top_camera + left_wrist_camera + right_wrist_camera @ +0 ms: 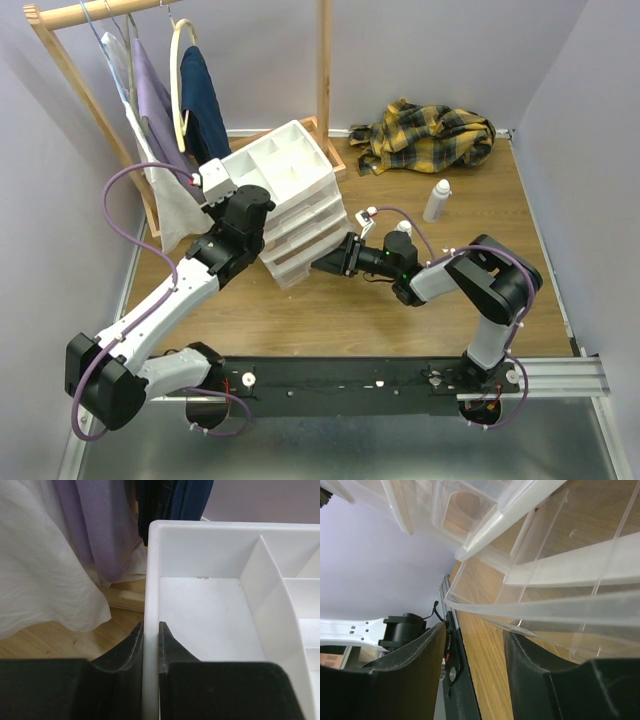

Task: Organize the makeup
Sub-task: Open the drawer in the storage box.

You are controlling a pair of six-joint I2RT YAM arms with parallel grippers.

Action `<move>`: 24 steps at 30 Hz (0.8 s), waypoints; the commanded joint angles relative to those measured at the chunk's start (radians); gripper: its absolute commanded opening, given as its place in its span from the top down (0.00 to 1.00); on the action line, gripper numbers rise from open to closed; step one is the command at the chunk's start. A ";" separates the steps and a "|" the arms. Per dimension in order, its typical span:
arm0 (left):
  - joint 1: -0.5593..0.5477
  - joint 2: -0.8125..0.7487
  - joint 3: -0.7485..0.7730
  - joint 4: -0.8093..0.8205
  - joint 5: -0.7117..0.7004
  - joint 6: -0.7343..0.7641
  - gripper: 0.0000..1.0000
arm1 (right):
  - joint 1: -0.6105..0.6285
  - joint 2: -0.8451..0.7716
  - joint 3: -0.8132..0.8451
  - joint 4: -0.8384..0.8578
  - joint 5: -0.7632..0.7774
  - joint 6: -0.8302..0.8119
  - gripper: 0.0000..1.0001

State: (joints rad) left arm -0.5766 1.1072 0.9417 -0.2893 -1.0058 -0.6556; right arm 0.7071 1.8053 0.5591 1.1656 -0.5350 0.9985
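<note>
Both arms (160, 300) are white with black joints, trailing purple cables (106, 200).

Left gripper (150, 632) pinched narrow, right gripper (475, 632) seemingly parted.

Top cam overhead, wide; both wrist cams close-up on drawer unit (290, 185).

White capped bottle (437, 201) stands upright, right of the drawer unit (285, 190); second bottle (403, 229), nearer, is partly hidden.
</note>
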 commanded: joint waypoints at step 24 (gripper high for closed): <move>-0.008 -0.082 0.002 -0.086 0.068 0.099 0.23 | 0.014 -0.297 0.634 -1.613 -0.511 -1.514 0.14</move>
State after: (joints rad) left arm -0.5900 1.1324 0.9459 -0.3225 -1.0222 -0.5667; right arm 0.7143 1.6211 1.0649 0.1177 -0.9573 0.0677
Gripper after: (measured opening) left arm 0.525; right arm 0.732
